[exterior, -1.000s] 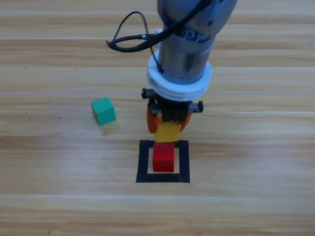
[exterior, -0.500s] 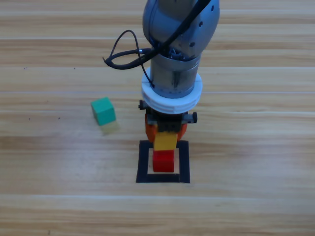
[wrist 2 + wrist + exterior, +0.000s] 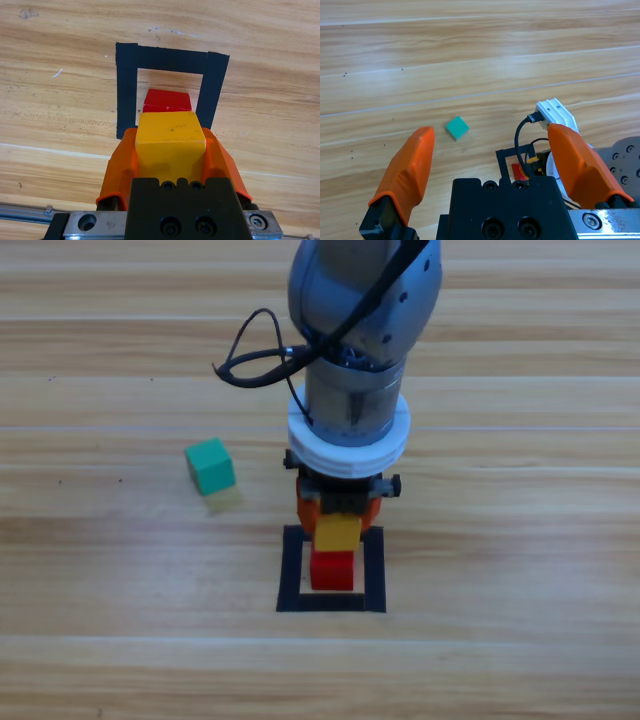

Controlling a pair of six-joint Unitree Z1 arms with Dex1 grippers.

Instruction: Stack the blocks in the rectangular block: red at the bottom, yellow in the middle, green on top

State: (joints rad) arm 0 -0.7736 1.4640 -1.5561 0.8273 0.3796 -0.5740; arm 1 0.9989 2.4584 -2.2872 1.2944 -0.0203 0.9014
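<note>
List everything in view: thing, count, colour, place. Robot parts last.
red cube: one, red, on bare wood inside the tape square.
yellow cube: one, yellow, held in the right gripper just above the red cube; contact cannot be told.
green cube: one, teal-green, on the table left of the square, apart from it.
tape square: one, black outline, near the table's front middle.
table: one, light wood.
right gripper: orange, shut on the yellow cube, over the square.
left gripper: orange, open, empty, off to one side above the table.
</note>
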